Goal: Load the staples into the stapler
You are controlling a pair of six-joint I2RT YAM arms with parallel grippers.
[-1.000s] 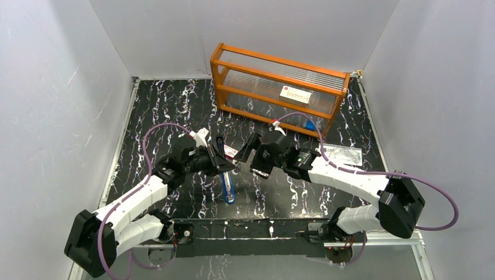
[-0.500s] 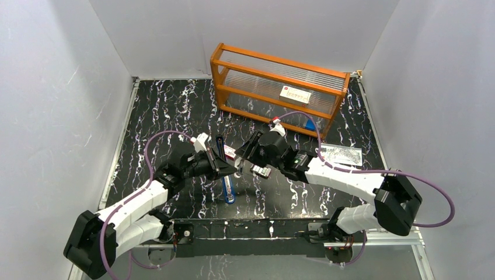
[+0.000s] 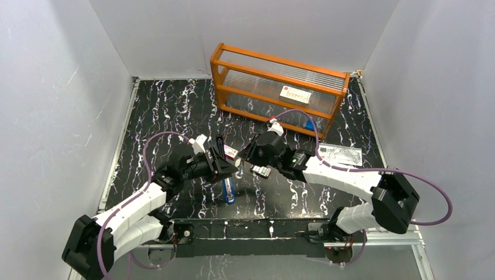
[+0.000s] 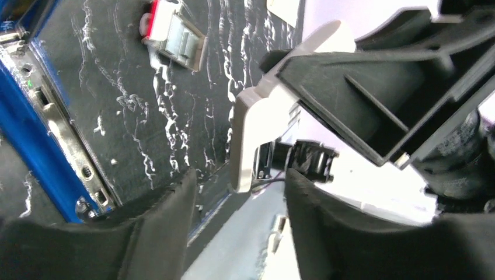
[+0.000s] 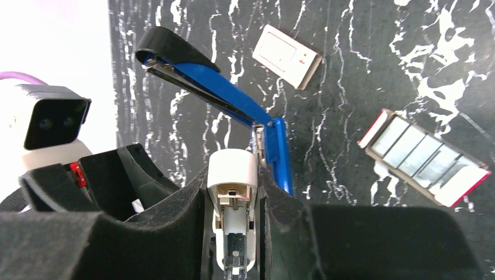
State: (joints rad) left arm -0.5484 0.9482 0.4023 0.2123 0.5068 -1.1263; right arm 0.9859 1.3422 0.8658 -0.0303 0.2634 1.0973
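At lower centre of the right wrist view, the right gripper is clamping a white rounded object; the left gripper is holding its jaws apart; the blue stapler is lying open above; the staples are sitting at right.

One stapler, one staples tray, one white object, one rack.

Bright even light; blurred, overexposed wrist-view foregrounds
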